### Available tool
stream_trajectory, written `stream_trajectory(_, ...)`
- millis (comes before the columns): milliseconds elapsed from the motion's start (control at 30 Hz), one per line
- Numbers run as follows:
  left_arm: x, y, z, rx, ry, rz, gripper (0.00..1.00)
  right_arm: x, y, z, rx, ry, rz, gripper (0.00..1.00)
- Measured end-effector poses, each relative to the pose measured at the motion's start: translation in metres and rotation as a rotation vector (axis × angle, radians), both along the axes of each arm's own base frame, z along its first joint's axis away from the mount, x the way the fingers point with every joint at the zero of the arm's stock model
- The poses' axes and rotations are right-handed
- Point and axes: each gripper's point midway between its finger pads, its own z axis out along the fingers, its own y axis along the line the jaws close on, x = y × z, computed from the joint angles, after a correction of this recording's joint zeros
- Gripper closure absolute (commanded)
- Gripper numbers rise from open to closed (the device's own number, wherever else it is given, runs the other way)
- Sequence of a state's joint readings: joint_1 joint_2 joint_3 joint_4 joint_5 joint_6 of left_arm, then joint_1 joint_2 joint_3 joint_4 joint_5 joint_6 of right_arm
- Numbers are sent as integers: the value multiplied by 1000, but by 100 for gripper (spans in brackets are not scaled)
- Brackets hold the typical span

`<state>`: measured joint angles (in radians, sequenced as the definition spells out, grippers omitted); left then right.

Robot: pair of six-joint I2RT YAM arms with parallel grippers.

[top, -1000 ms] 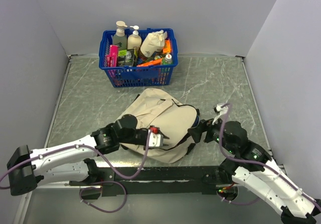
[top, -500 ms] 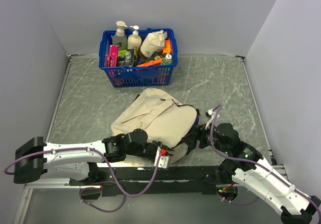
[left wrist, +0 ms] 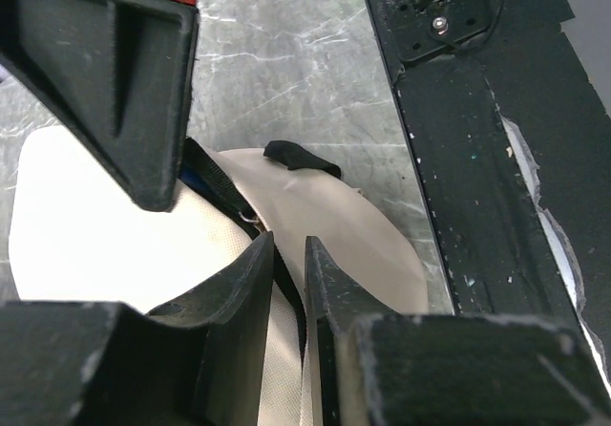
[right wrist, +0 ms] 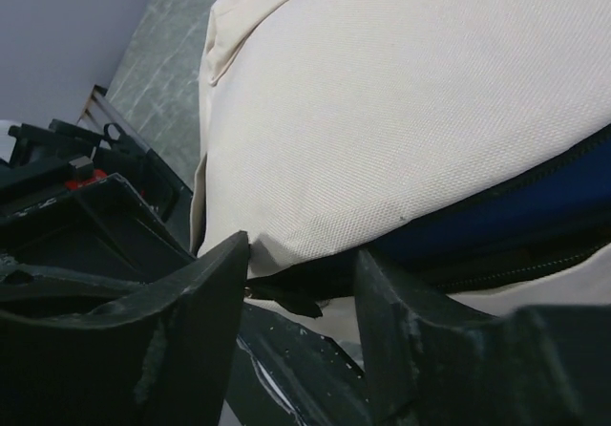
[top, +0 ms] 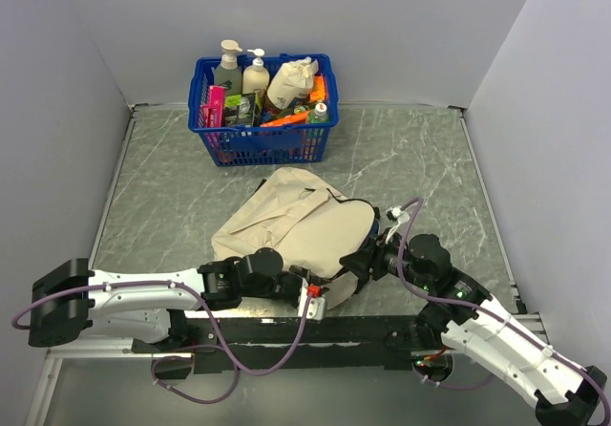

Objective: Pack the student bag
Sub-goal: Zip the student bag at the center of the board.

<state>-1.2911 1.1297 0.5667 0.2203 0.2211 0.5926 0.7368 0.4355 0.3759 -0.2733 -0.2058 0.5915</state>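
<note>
The student bag (top: 296,227), a soft beige backpack, lies flat in the middle of the table. My left gripper (top: 321,298) is at its near edge. In the left wrist view the left gripper (left wrist: 289,244) is shut on the bag's (left wrist: 86,225) black zipper edge, and a black zipper tab (left wrist: 301,157) lies just beyond. My right gripper (top: 357,263) is at the bag's near right edge. In the right wrist view the right gripper (right wrist: 305,254) stands open around the beige flap (right wrist: 401,92); one fingertip (right wrist: 239,246) touches the fabric. Blue lining (right wrist: 535,206) shows in the opening.
A blue plastic basket (top: 263,138) with bottles and packets stands at the back, beyond the bag. The black mounting rail (top: 315,330) runs along the near edge under both grippers. Grey walls close the left, back and right sides.
My left gripper moved down and toward the front, to the bag's near edge, and its jaws closed further. My right gripper moved left onto the bag's edge and its jaws narrowed.
</note>
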Motion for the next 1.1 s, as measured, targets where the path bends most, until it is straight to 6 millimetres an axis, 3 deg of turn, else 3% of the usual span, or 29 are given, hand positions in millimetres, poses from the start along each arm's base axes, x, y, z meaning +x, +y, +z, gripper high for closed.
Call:
stream_trajectory(133, 1, 0, 0, -1, -5, 2, 76, -3, 2, -3, 15, 13, 13, 66)
stream_trajectory(667, 3, 0, 1, -7, -22, 4, 79, -17, 0, 3, 48, 8, 53, 61)
stream_trajectory(833, 3, 0, 1, -8, -22, 4, 79, -20, 0, 2, 50, 13, 65, 64)
stream_trajectory(933, 2, 0, 1, -8, -22, 3, 79, -20, 0, 3, 52, 11, 67, 73)
stream_trajectory(1033, 2, 0, 1, -9, -23, 3, 79, -21, 0, -1, 51, 13, 69, 97)
stream_trajectory(1100, 2, 0, 1, -9, -23, 3, 80, -21, 0, -4, 47, 21, 68, 100)
